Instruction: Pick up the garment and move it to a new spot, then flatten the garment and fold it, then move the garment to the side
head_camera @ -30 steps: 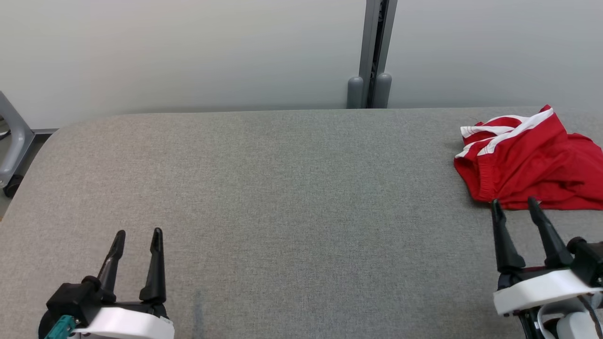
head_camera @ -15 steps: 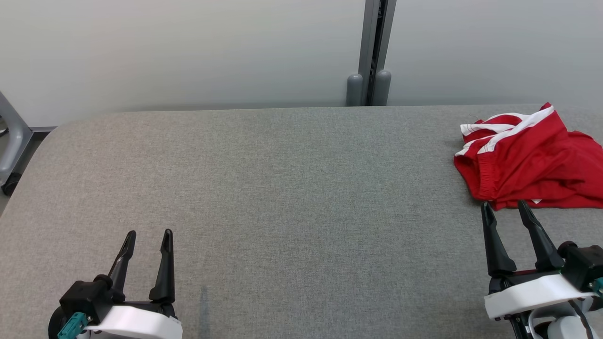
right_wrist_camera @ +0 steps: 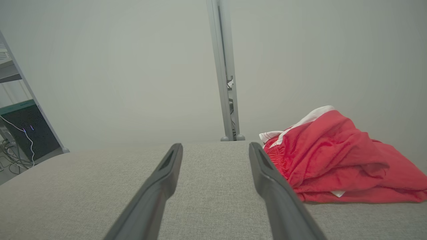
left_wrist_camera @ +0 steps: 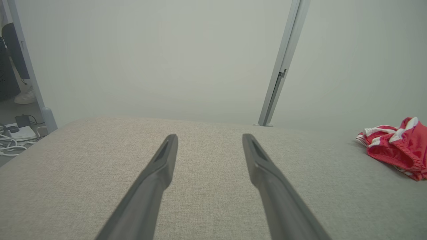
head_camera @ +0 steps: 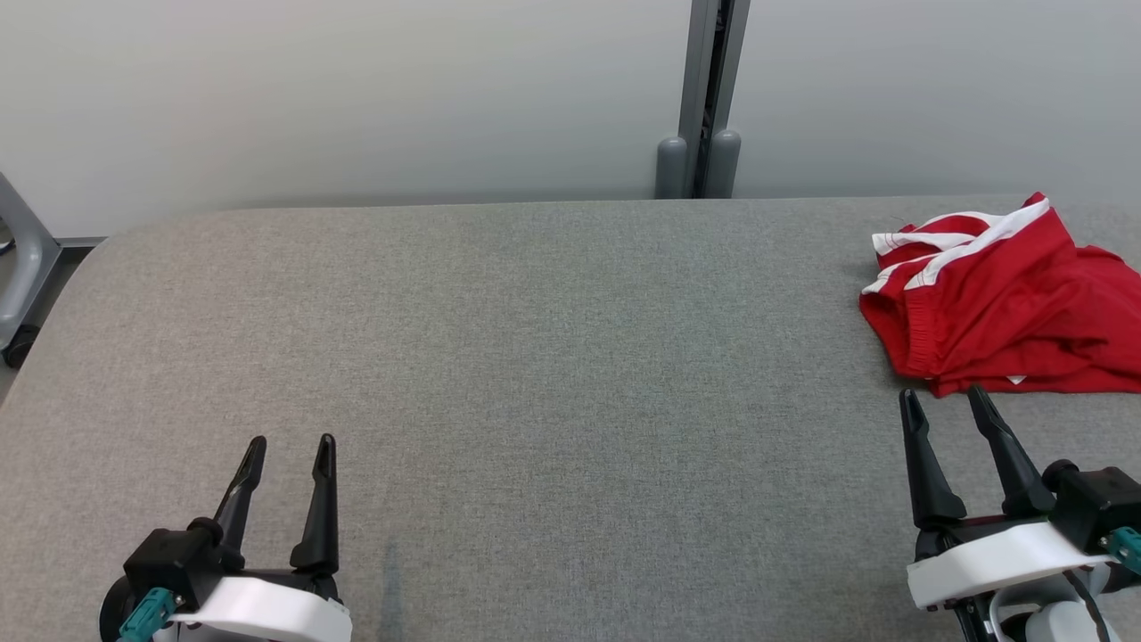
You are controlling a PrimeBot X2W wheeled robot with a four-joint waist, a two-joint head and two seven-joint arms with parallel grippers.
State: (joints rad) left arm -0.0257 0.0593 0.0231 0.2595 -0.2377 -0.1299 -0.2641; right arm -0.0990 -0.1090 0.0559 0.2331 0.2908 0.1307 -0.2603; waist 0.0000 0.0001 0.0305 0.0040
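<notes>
Cloth: red garment (head_camera: 998, 303), white stripes, elastic waistband, crumpled heap on grey woven table (head_camera: 535, 357), far right. Both left gripper (head_camera: 292, 441) and right gripper (head_camera: 943, 392) spread wide, empty.

The garment (head_camera: 998, 303) lies on the table (head_camera: 553, 357) right ahead of the right gripper (head_camera: 942, 395) and a bit to its right. They look apart, though it's hard to call. It's well off to the right of the left gripper (head_camera: 292, 442). A post (head_camera: 707, 98) stands behind the table, far ahead and between the two.

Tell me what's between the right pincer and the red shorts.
Nothing but bare grey table; in the head view the right pincer sits just short of the shorts.
</notes>
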